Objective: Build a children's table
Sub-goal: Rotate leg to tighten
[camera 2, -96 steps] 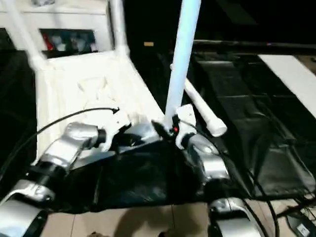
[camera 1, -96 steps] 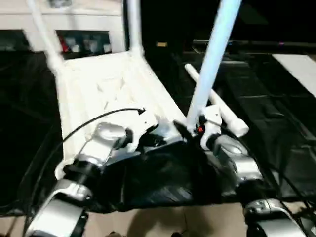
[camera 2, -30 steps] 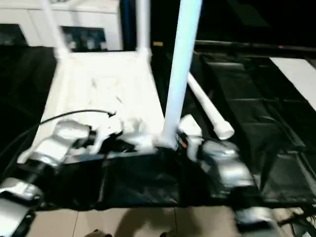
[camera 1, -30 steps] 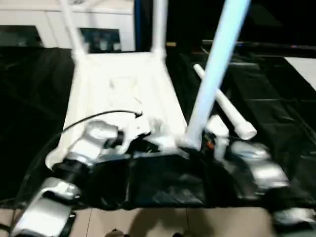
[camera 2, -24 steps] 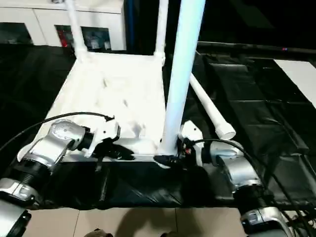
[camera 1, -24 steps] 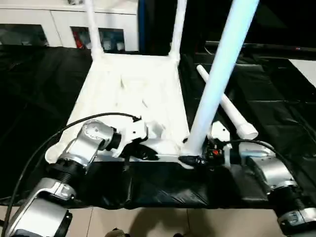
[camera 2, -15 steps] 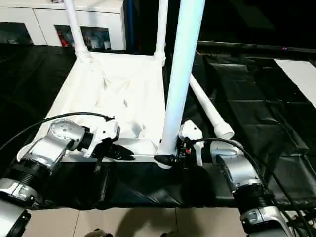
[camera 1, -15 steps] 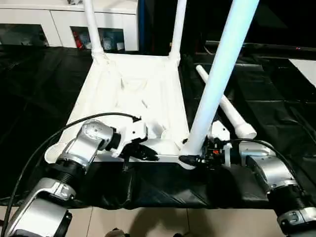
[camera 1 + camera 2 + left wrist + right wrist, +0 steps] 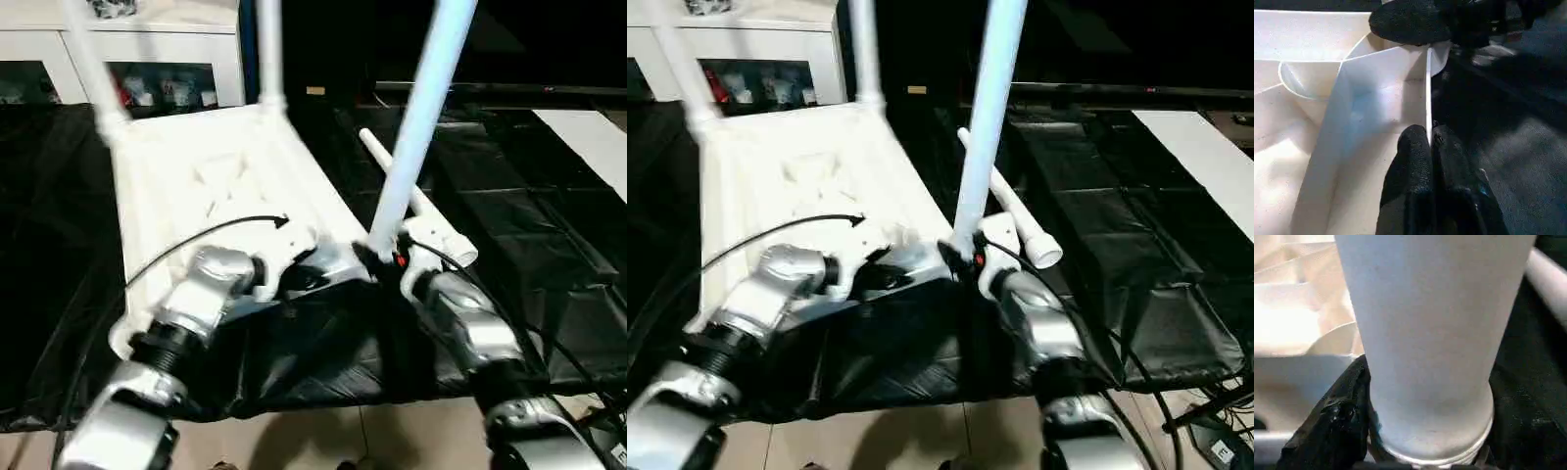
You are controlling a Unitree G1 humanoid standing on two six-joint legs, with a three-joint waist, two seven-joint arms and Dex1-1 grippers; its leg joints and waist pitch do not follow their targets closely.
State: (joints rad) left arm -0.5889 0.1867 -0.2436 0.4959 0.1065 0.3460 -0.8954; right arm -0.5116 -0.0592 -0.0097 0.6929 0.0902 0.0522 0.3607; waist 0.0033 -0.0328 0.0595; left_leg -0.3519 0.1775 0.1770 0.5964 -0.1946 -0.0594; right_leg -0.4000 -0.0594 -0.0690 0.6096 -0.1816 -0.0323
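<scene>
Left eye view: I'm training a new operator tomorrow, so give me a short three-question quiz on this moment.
1. True or false: the left end effector pinches the near rim of the upturned white plastic table top.
2. How many white tapered tube legs lie loose on the black cloth?
3. The right end effector grips the upright leg at its: A base, B middle, C top.

Key: 1 true; 2 one; 3 A.

silver ribbed metal forearms (image 9: 191, 304) end in white wrist housings (image 9: 994, 235), black rubbery textured fingers (image 9: 1413, 166), a thin black cable (image 9: 196, 238) and a small red light (image 9: 979, 259).
</scene>
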